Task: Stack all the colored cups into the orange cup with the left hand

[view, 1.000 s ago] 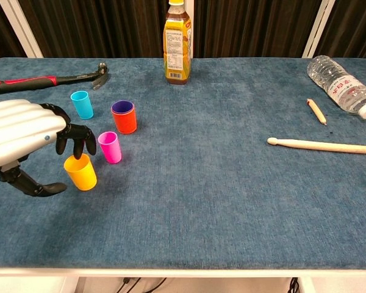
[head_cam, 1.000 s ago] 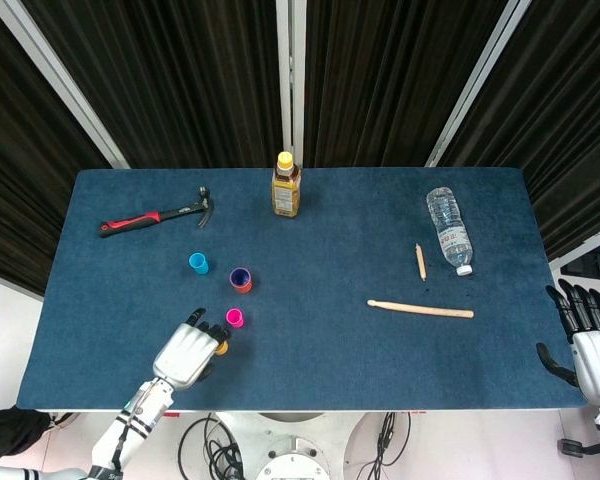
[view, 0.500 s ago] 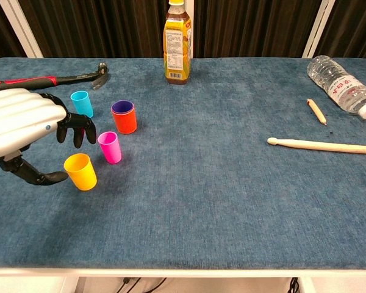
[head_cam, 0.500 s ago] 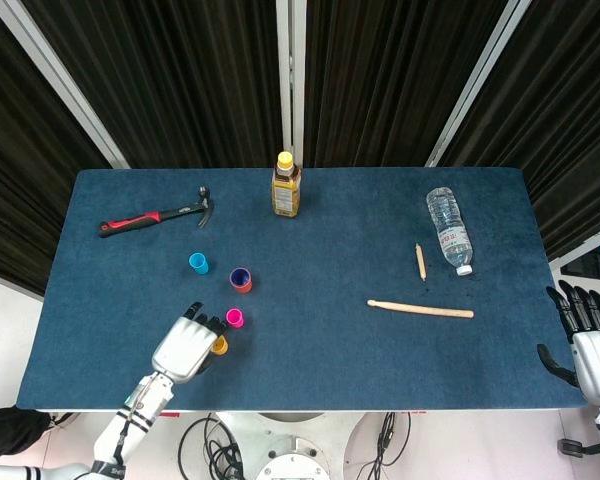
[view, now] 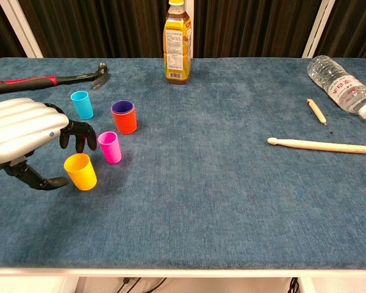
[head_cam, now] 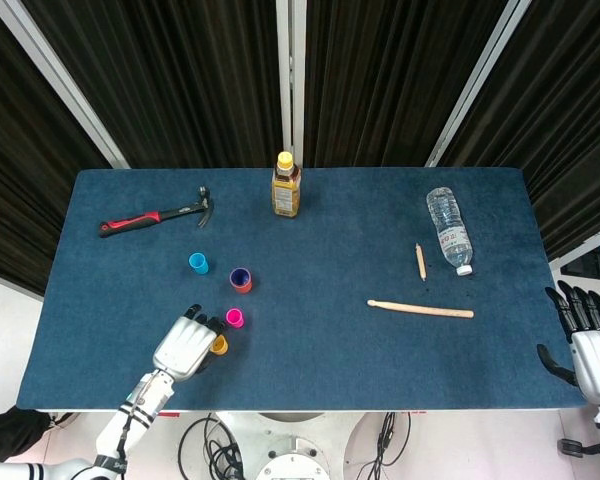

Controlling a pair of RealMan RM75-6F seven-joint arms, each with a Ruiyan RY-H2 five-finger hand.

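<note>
Orange cup [view: 124,118] is sitting upright on the blue table [view: 232,183], and it's got a purple cup [view: 122,107] nested in it, only the purple rim showing. Light blue cup [view: 82,104] stands off to its left, a bit further back, apart from it. Pink cup [view: 110,147] is just in front of the orange one, nearer me, upright and not touching it. Yellow cup [view: 80,171] is closest to my edge of the table, upright, open mouth up.

My left hand [view: 21,134] hangs over the table right by the yellow cup, holding nothing. The fingers [view: 78,135] are apart and bent downward, their dark tips above and just behind the yellow cup's rim and just left of the pink cup. My thumb [view: 36,180] reaches in low from the left, its tip right beside the yellow cup's side; can't tell if it actually touches.

My right hand [head_cam: 584,340] is off past the right edge of the table, fingers apart and pointing forward, nothing in it.

Other stuff on the table: a hammer [view: 49,80] with a red handle at the far left, a tea bottle [view: 177,43] standing at the back middle, a water bottle [view: 340,84] lying on its side far right, a drumstick [view: 322,145] lying flat, and a short wooden stick [view: 316,111] between those two.
</note>
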